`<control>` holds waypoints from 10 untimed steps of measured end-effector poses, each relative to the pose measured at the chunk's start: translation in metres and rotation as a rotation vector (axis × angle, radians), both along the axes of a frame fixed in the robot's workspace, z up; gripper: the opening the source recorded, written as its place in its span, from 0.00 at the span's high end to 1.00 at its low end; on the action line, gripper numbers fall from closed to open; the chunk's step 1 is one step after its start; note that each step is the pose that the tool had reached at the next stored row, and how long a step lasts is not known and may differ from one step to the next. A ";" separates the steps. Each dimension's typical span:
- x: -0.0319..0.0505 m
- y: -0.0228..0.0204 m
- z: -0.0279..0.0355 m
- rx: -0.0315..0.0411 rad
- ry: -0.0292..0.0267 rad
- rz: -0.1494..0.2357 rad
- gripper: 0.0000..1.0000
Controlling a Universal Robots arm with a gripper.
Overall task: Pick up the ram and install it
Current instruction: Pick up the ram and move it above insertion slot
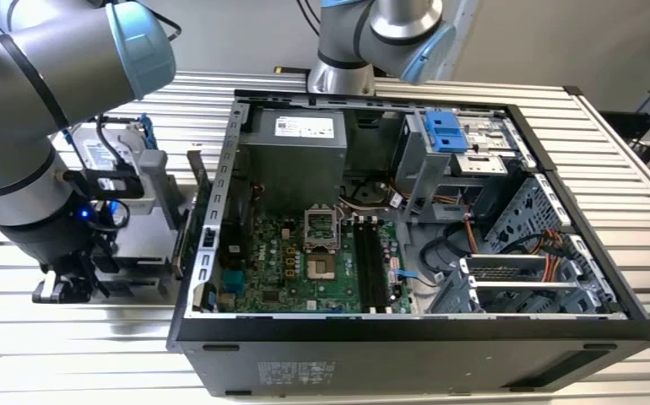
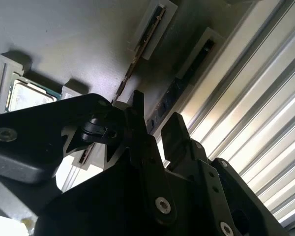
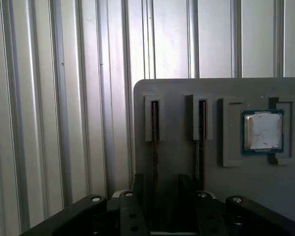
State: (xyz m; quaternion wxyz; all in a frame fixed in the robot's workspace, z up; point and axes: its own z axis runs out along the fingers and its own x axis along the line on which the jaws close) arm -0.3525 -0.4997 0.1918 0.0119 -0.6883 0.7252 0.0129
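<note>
In both wrist views a ram stick stands on edge in a slot of a grey holder [image 3: 187, 93]. It is the ram [image 3: 155, 147] nearest the holder's edge, and it runs down between my gripper's [image 3: 161, 189] black fingers [image 3: 138, 186]. The second wrist view shows the same ram [image 2: 160, 107] in the gap of the gripper [image 2: 156, 110]. The fingers stand apart on either side of it, so the gripper is open. A second ram stick [image 3: 201, 142] stands in the neighbouring slot. In the exterior view the gripper [image 1: 66, 287] hangs low at the left, beside the open computer case [image 1: 415, 329].
A square silver processor chip [image 3: 263, 130] sits in a pocket of the holder. Ribbed metal tabletop [image 3: 54, 113] surrounds the holder. Inside the case lie the green motherboard [image 1: 291, 270] with its black memory slots [image 1: 372, 261], a blue drive bracket [image 1: 443, 131] and cables.
</note>
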 end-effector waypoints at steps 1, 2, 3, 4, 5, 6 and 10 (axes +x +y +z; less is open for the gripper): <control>0.0000 0.0000 0.0000 0.0000 0.0000 0.000 0.00; 0.0000 0.0000 0.0000 0.0000 0.0001 0.000 0.00; -0.0001 -0.0001 0.0000 -0.0001 0.0001 0.000 0.00; -0.0001 -0.0001 -0.0001 0.0000 0.0000 0.000 0.00; 0.0000 -0.0001 0.0000 0.0000 0.0000 0.000 0.00; 0.0000 -0.0001 -0.0001 0.0000 0.0000 0.000 0.00; 0.0000 -0.0002 0.0000 0.0000 0.0000 0.000 0.00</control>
